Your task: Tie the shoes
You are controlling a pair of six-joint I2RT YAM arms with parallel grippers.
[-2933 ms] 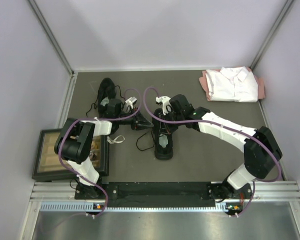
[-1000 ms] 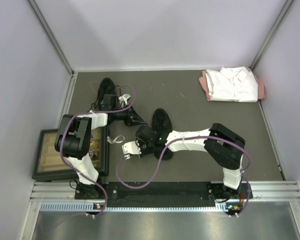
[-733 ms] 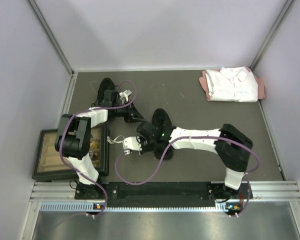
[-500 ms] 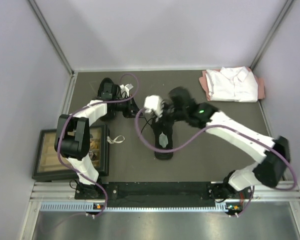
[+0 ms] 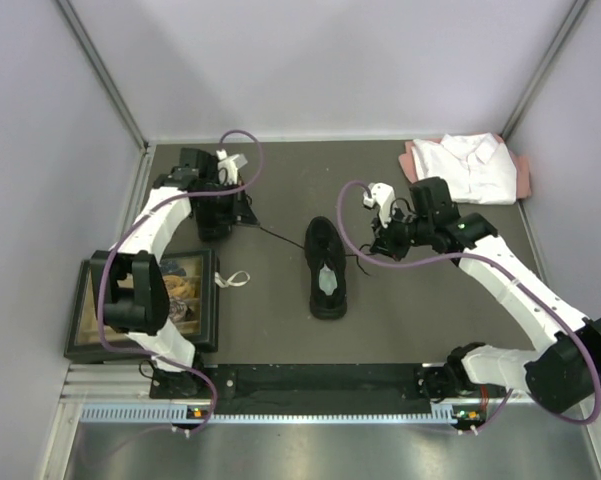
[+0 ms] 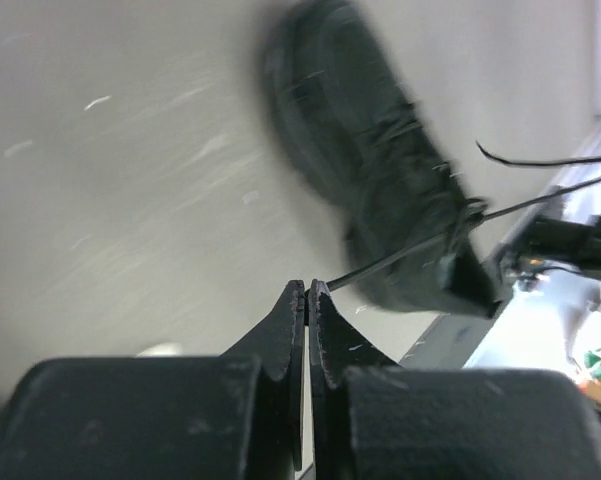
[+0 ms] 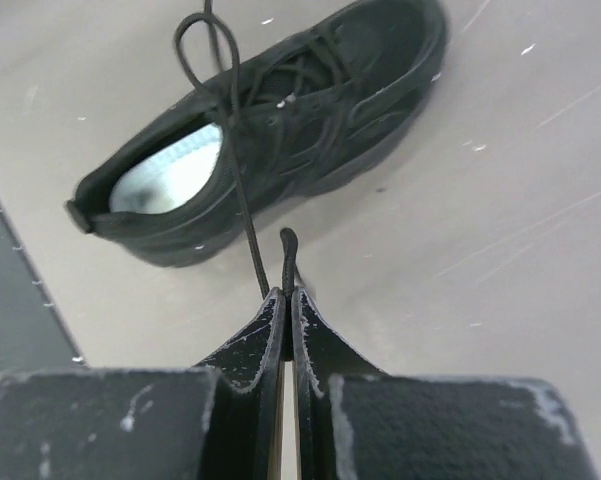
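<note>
One black shoe with a pale grey insole lies in the middle of the mat, toe to the back. My left gripper is back left of it, shut on a thin black lace stretched taut to the shoe. In the left wrist view the gripper pinches that lace leading to the shoe. My right gripper is right of the shoe, shut on the other lace; its tips face the shoe. The second shoe is hidden under my left arm.
A folded white shirt lies at the back right corner. A dark framed tray stands at the front left beside my left arm's base. A small white scrap lies left of the shoe. Walls close the back and sides.
My right gripper swung from the shoe's front left, over its toe, out to its right with a lace. My left gripper pulled back and left, drawing its lace taut.
</note>
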